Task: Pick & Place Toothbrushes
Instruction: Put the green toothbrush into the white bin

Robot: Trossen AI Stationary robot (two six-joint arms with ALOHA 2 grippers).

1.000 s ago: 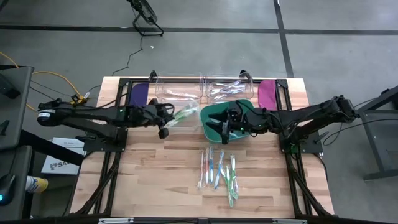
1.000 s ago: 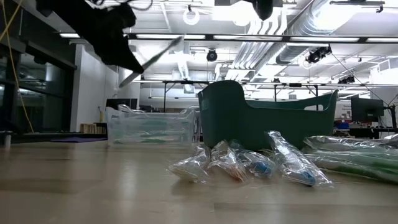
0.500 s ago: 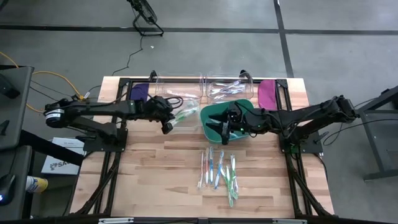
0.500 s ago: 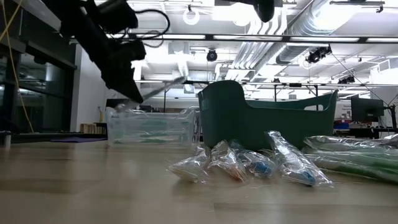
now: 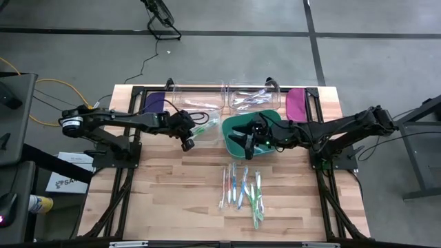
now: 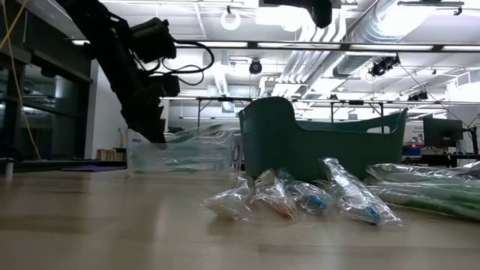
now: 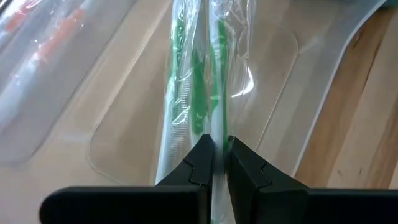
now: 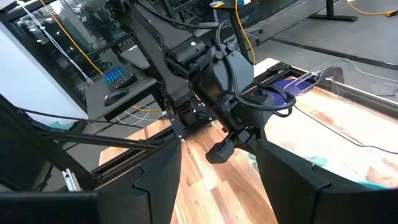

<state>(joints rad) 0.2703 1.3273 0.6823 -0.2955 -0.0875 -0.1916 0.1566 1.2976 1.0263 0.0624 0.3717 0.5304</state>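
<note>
Wooden counter [image 5: 179,200] carries loose toothbrushes [image 5: 241,189] at its middle. Left end effector [image 5: 191,135] reaches low into a clear bin [image 5: 200,114], clamped on a wrapped green toothbrush [image 7: 199,81]. Right end effector [image 5: 247,143] hangs spread over a green tub [image 5: 231,127], seemingly empty.

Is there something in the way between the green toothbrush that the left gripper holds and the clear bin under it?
Yes, another wrapped green toothbrush. The left gripper is shut on the wrapped green toothbrush, which hangs directly over the clear bin; the other one lies in the bin beneath and beside it.
</note>
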